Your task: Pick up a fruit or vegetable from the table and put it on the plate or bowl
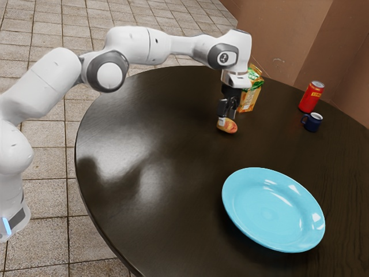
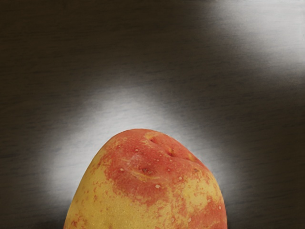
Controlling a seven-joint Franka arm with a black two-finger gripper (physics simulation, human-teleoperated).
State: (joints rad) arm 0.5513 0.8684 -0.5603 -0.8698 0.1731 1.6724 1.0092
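Exterior view first: the white arm comes in from the exterior view's left and reaches out over the round dark table (image 1: 144, 173). The black gripper (image 1: 228, 116) points straight down with its fingers pinched narrow on the top of a red-and-yellow potato (image 1: 228, 126). I honestly can't tell if the potato is sitting on the table or just off it. Right behind the gripper stands an orange-and-green juice carton (image 1: 252, 92). Further toward the exterior view's right there's a red can (image 1: 311, 96) with a dark blue mug (image 1: 312, 122) just beside it. The light blue plate (image 1: 273, 209) is well apart from the potato, nearer the camera, with nothing on it.

Wrist view: the potato (image 2: 152, 186) sits right under the hand, red blotches over yellow skin with little pits, and the glossy table (image 2: 143, 57) lies behind it.
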